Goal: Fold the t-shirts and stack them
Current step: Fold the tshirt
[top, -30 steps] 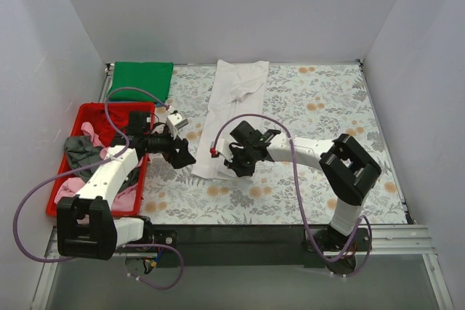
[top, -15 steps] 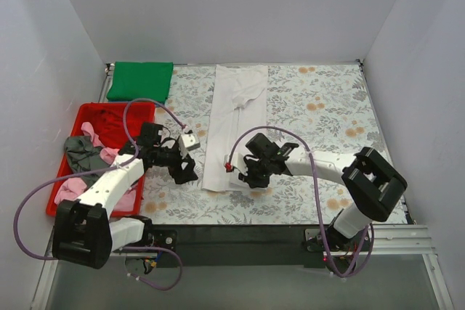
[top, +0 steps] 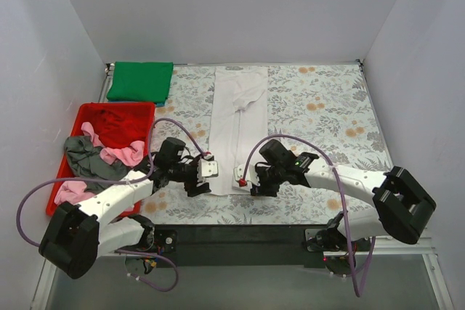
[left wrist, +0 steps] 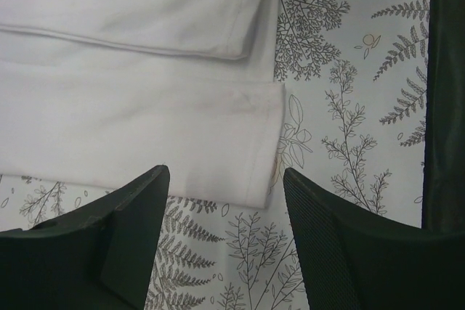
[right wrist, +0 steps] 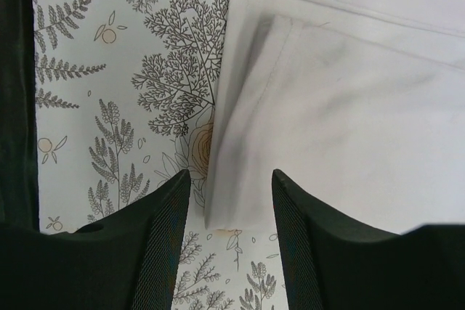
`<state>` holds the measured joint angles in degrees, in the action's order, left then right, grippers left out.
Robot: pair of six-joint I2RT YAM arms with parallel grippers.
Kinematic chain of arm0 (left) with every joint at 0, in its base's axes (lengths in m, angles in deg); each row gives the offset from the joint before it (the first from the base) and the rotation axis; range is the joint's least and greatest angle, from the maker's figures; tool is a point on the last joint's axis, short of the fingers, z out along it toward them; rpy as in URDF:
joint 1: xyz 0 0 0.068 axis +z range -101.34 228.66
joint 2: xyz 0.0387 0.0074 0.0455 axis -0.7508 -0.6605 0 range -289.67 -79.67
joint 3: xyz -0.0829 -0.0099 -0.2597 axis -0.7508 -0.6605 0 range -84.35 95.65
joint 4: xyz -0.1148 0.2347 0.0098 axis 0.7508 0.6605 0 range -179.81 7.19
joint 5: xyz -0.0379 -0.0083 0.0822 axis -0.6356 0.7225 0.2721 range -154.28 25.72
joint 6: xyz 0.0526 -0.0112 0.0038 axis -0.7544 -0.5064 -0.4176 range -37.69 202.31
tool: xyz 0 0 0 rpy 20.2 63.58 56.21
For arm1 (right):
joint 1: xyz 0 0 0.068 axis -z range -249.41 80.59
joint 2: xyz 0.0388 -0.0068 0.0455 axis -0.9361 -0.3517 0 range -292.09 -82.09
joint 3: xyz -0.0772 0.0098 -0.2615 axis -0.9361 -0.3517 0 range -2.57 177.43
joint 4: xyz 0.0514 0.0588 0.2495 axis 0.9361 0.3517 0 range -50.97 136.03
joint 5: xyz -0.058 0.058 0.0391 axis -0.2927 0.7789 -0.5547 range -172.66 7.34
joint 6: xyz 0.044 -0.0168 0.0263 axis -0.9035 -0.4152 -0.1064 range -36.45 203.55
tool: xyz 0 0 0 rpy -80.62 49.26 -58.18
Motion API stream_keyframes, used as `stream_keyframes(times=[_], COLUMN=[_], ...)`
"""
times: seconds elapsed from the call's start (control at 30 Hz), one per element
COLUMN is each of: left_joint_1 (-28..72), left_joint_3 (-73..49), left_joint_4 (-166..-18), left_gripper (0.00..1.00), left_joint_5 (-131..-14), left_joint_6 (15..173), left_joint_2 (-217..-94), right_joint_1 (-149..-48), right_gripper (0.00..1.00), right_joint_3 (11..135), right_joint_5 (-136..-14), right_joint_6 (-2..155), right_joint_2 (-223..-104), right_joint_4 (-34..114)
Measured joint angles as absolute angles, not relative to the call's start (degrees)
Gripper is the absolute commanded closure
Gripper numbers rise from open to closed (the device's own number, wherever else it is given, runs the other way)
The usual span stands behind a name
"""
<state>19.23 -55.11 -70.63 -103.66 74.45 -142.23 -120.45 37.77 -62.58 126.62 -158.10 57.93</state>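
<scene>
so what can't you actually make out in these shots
- Top view: the near corners of the white t-shirt are hidden under the left gripper and right gripper.
- Wrist views: the frame edges cut off all but those corners, and whether the open fingers touch the cloth cannot be told.
- Top view: in the red bin, the piled t-shirts bury whatever lies lower.

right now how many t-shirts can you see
6: a green t-shirt folded on top of a blue one at the far left corner, a white t-shirt laid flat mid-table, and a red one, pink one and grey one heaped in the red bin. More may be buried there.
</scene>
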Motion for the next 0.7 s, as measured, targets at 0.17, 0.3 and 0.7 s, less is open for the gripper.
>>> stream_keyframes(times=[0.17,0.3,0.7], left_joint_1=[15.6,14.1,13.7], left_joint_3=[-58.0,-59.4,-63.1], left_joint_4=[-75.3,-77.6,-85.6], left_gripper=[0.37,0.36,0.62], left_joint_5=[-102.0,-100.9,-99.7], left_joint_6=[74.0,73.6,71.8], left_joint_2=[-144.3,-145.3,-149.4], right_joint_1=[-120.4,-120.4,-120.5], right_gripper=[0.44,0.48,0.76], right_joint_3=[35.7,35.1,34.5], right_joint_5=[-63.2,-63.0,-62.4], right_joint_6=[128.8,129.2,129.1], right_joint_2=[-161.5,-162.1,-164.3], right_joint_4=[55.8,53.9,47.7])
